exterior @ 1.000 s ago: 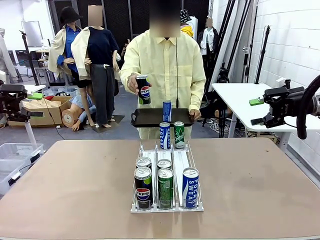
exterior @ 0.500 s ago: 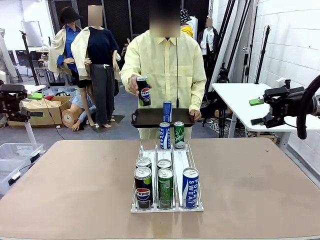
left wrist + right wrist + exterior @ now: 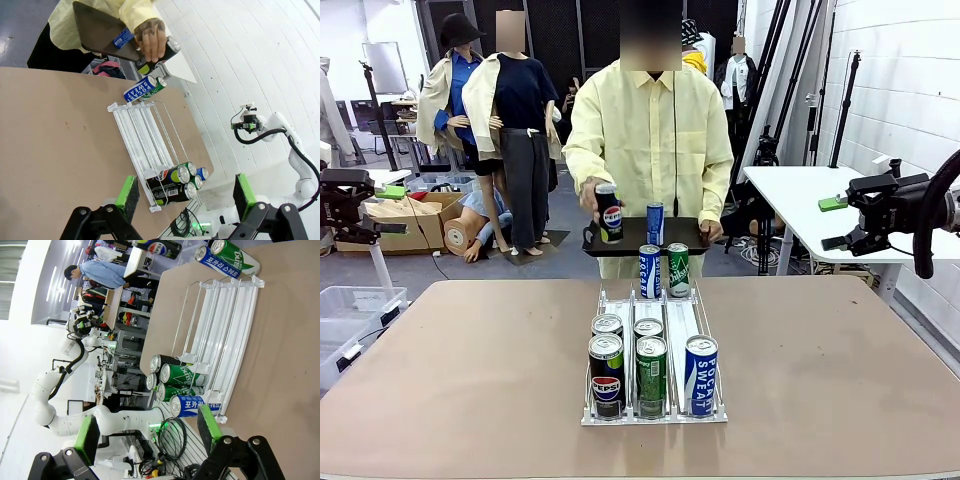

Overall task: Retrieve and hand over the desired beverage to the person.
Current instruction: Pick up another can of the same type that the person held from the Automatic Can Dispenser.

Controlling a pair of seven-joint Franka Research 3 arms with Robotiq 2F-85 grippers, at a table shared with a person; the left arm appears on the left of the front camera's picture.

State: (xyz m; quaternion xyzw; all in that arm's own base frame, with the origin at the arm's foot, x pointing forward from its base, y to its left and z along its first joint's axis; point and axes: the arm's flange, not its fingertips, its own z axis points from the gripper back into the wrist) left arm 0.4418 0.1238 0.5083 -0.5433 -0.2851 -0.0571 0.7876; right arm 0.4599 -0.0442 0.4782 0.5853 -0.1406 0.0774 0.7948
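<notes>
The person [image 3: 650, 130] stands at the far side of the table and holds a black tray [image 3: 685, 233] with a blue can [image 3: 654, 222] on it. Their other hand holds a Pepsi can [image 3: 609, 213] just above the tray's left end. A clear rack [image 3: 680, 318] in the middle of the table carries a Pepsi can [image 3: 606, 375], a green can [image 3: 651, 375] and a Pocari Sweat can [image 3: 701, 375] at its near end. My left gripper [image 3: 186, 194] and right gripper [image 3: 148, 432] are both open and empty, far out beside the table.
Two more cans [image 3: 607, 326] stand in the rack's second row. A blue can [image 3: 649, 271] and a green can [image 3: 677, 270] stand upright at the rack's far end. A white side table [image 3: 820, 195] lies near my right arm, and boxes [image 3: 415, 220] sit on the floor at the left.
The person's hand has lowered the Pepsi can from chest height down to the tray. Neither of my arms has moved.
</notes>
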